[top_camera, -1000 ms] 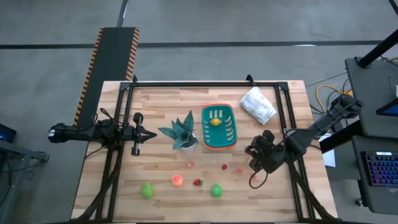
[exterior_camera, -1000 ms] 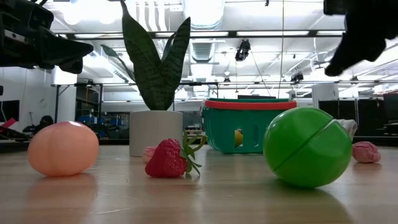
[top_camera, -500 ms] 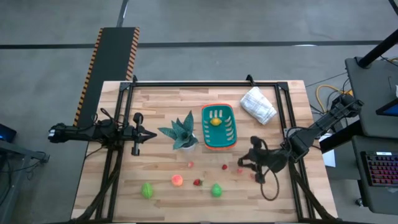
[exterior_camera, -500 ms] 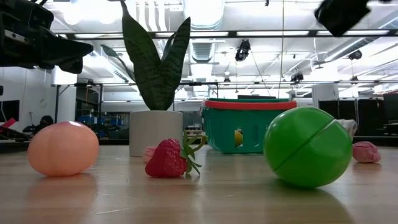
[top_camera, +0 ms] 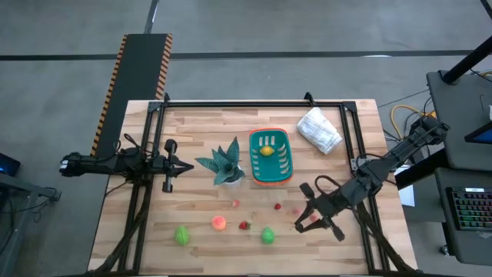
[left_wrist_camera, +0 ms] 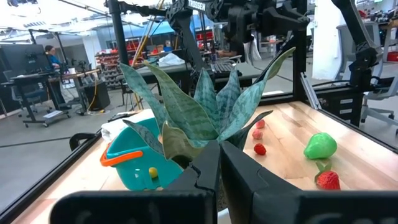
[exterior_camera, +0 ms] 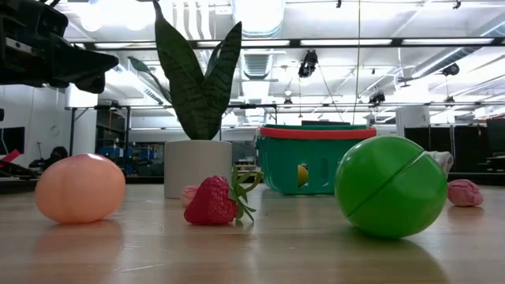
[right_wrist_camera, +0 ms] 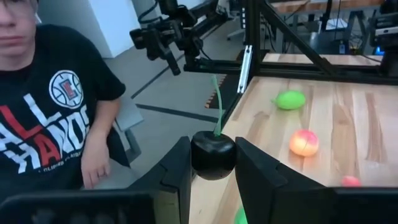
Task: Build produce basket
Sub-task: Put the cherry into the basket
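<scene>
The teal basket (top_camera: 270, 156) with an orange band stands at mid-table and holds a yellow fruit (top_camera: 266, 151). More produce lies on the near half of the table: two green pieces (top_camera: 181, 235) (top_camera: 267, 235), an orange one (top_camera: 219, 223), a strawberry (top_camera: 244, 225) and small red bits (top_camera: 277, 206). My right gripper (top_camera: 304, 223) hovers near the table's right front, shut on a dark round fruit (right_wrist_camera: 212, 158) with a thin green stem. At the left edge my left gripper (top_camera: 171, 165) stays shut and level, touching nothing. My right gripper pinches the dark fruit's two opposite sides (right_wrist_camera: 198, 155) between its two fingers. The fingers lie about level and come from the table's right. The fruit is lifted clear of the table, its green stem (right_wrist_camera: 217, 106) standing upward.
A teal spiky plant in a white pot (top_camera: 227, 163) stands left of the basket. A white bag (top_camera: 319, 129) lies at the far right. A black frame (top_camera: 254, 104) runs along the table's edges. A person (right_wrist_camera: 56, 106) is beyond the table's edge in the right wrist view.
My right gripper has risen out of the low view and moved toward the table's near edge. It has tipped up from pointing down to about level and rolled, still shut on the dark fruit. The produce on the table has stayed in place.
</scene>
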